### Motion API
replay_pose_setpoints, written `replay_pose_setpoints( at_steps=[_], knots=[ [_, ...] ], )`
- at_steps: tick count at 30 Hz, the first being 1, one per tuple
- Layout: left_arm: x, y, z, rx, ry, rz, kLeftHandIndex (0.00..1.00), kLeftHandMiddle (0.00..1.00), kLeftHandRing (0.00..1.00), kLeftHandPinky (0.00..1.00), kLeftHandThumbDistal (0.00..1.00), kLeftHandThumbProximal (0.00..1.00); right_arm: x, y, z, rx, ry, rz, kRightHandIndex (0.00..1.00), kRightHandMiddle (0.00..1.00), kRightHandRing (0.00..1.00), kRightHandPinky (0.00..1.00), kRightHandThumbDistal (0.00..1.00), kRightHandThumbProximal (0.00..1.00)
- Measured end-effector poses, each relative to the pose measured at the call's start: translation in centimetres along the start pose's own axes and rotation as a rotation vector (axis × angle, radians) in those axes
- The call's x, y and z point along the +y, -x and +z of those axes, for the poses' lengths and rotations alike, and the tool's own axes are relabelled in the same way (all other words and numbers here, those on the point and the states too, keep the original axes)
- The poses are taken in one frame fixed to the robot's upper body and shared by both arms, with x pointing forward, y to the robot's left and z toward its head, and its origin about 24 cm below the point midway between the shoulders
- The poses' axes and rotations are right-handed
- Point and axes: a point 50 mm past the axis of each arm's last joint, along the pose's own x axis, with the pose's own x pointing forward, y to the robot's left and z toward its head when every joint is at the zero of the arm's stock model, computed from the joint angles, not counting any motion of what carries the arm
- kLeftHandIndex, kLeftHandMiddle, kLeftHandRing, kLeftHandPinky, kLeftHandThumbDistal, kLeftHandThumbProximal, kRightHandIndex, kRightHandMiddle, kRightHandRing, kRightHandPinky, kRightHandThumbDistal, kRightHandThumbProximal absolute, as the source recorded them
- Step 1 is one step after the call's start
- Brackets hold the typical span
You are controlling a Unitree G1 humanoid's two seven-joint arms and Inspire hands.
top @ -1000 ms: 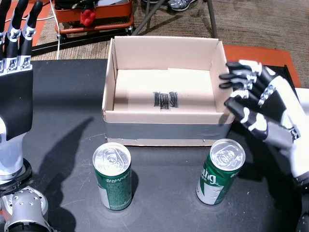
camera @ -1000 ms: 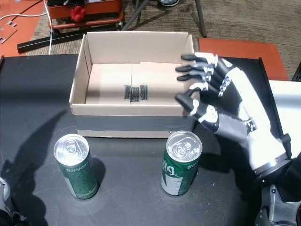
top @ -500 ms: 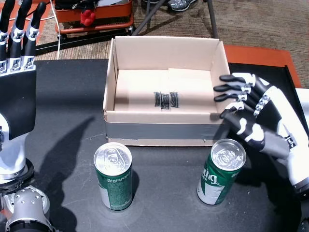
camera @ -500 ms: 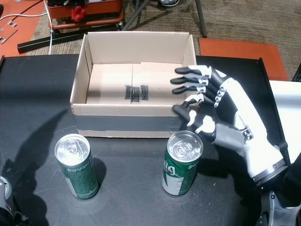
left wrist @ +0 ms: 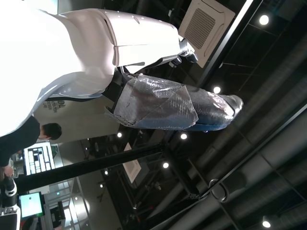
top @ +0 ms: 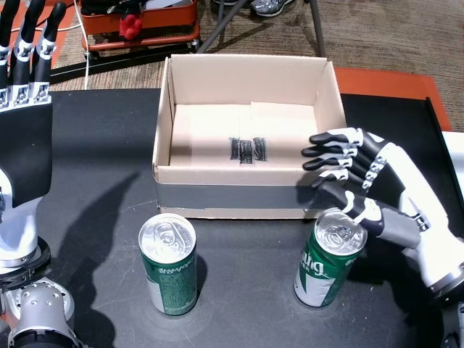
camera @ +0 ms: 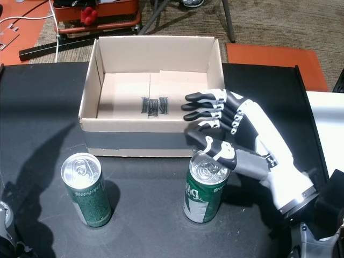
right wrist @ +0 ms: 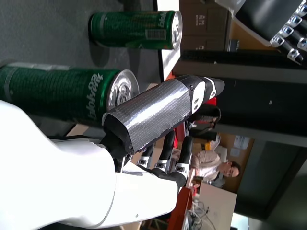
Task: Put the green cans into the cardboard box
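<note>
Cans wait: 2 green cans (top: pixel 168 264) (top: pixel 330 257) stand outside the empty cardboard box (top: pixel 246 190); right hand (top: pixel 362 185), fingers spread, hovers over 1, nothing held.

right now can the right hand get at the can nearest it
Probably yes. The right hand is open just behind the right can, thumb over its rim, fingers spread. Nothing lies between them; the cardboard box stands close behind.

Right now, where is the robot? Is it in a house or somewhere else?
Probably a lab or workshop, not a house. The ceiling shows bare pipes and a vent unit, a person sits by stacked boxes, and the black table holds only test things.
</note>
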Motion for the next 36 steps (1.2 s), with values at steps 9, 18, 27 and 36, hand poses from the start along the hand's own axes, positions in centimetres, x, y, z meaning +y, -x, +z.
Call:
replay_pose_setpoints(
  at_steps=[9, 18, 27, 36],
  knots=[
    [0.0, 0.0, 0.0, 0.002, 0.001, 0.003, 1.00, 1.00, 1.00, 1.00, 0.60, 0.84, 0.7, -0.3, -0.3, 0.023, -0.007, 0.058, 0.47, 0.62, 0.69, 0.69, 1.00, 0.43],
    [0.0, 0.0, -0.1, 0.004, 0.002, 0.004, 1.00, 1.00, 1.00, 1.00, 0.60, 0.84, 0.8, -0.4, -0.3, 0.056, 0.063, 0.079, 0.54, 0.69, 0.75, 0.75, 1.00, 0.52],
    [0.0, 0.1, -0.1, 0.008, 0.005, 0.012, 1.00, 1.00, 1.00, 1.00, 0.60, 0.83, 1.1, -0.1, -0.4, 0.059, 0.101, 0.095, 0.52, 0.67, 0.73, 0.73, 1.00, 0.50],
    [0.1, 0.1, -0.1, 0.008, 0.008, 0.020, 1.00, 1.00, 1.00, 1.00, 0.59, 0.82, 1.3, 0.2, -0.9, 0.082, 0.083, 0.125, 0.53, 0.68, 0.72, 0.73, 1.00, 0.45]
  ],
)
